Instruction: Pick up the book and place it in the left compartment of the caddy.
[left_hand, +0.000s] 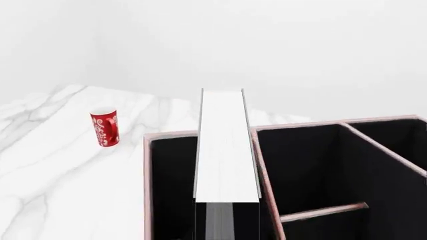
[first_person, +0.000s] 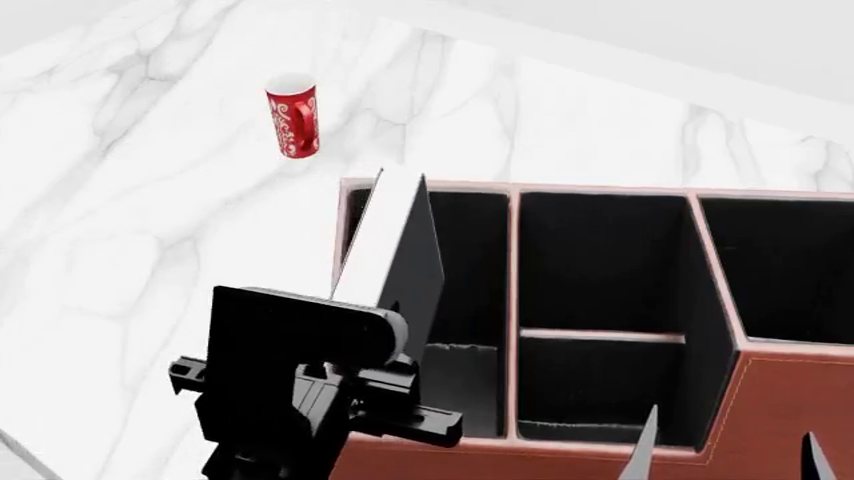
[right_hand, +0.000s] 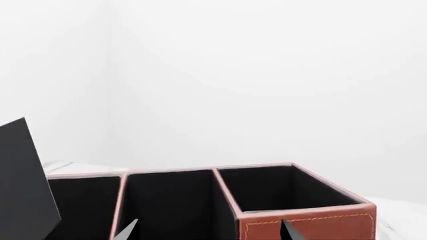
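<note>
Head view: my left pincer (first_person: 350, 385) clamped on the book (first_person: 400, 262), tilted above the left compartment (first_person: 467, 270).
Risk: its corner catching the caddy (first_person: 801, 400) wall.
Right pincer (first_person: 727, 445): apart, empty.

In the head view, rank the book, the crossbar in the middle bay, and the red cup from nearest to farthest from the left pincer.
1. The book, held in the left pincer, over the caddy's left compartment.
2. The crossbar, in the middle bay to the right.
3. The red cup, on the marble beyond the caddy.
</note>
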